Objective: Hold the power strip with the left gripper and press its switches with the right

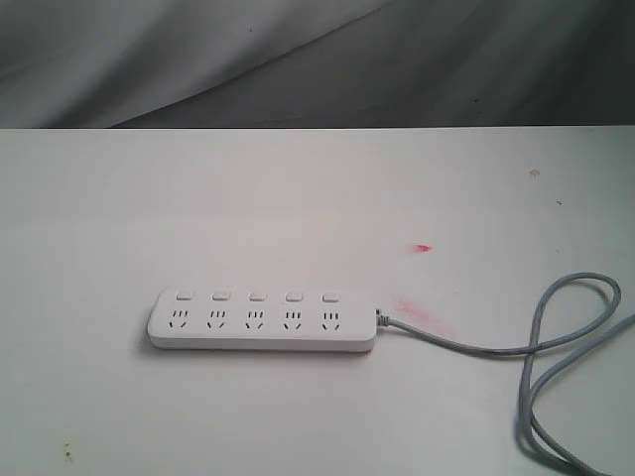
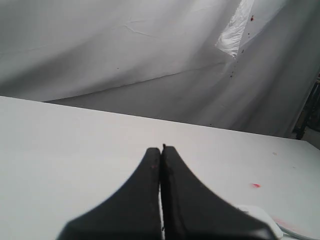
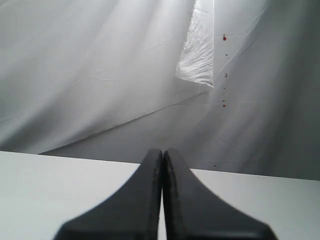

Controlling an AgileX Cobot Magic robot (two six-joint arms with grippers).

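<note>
my left fingers (image 2: pixel 161 152) are clenched, the two black tips pressed flat together with only a hairline seam between them and nothing caught in it; the white bench (image 2: pixel 75 150) spreads out beyond them. my right fingers (image 3: pixel 163 155) are clenched the same way, tip against tip and empty, with a creased grey-white backdrop sheet (image 3: pixel 100 75) hanging past the bench's far edge. the power strip (image 1: pixel 263 319) lies flat on the bench, in the exterior view a little toward seven o'clock from the bench's middle, its long axis running from nine o'clock to three o'clock, with nothing touching it. it is white with rounded ends and shows five sockets in a row; the five square switches (image 1: pixel 257 296) sit in their own row along its twelve o'clock edge, one by each socket. any print or brand on its face is too small for me to read. the grey cord (image 1: pixel 556 347) leaves the strip's three o'clock end, runs toward three o'clock, curls into a loop near that side and crosses itself before trailing off toward five o'clock. a small red mark (image 1: pixel 423 248) sits on the bench at about one o'clock from the strip's cord end, apart from it, and a faint pink smear (image 1: pixel 409 309) lies just beside the cord where it leaves the strip. in my left wrist view one rounded end of the strip peeks out past my fingers.
</note>
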